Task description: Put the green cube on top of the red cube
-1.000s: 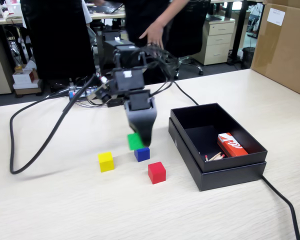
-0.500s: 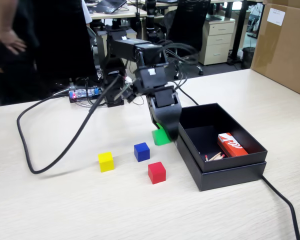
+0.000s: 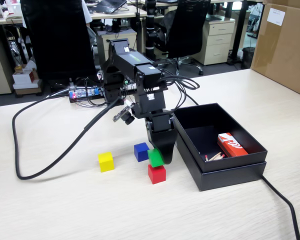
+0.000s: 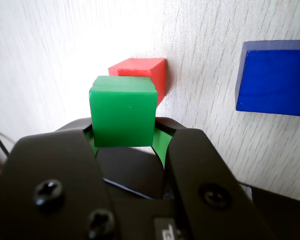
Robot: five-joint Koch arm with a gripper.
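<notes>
The black gripper (image 4: pixel 124 142) is clamped on the small matte bright-green cube (image 4: pixel 123 111), which hides most of the small matte red cube (image 4: pixel 142 73); whether they touch is unclear.

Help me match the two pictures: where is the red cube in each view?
Fixed view: the red cube sits at lower centre, left of the black box, under the held green cube.
Wrist view: upper centre, behind the green cube.
Shared landmark: the blue cube.

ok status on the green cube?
Gripper shut on green cube. Cube just above red cube, unreleased. Blue cube alongside, clear.
</notes>
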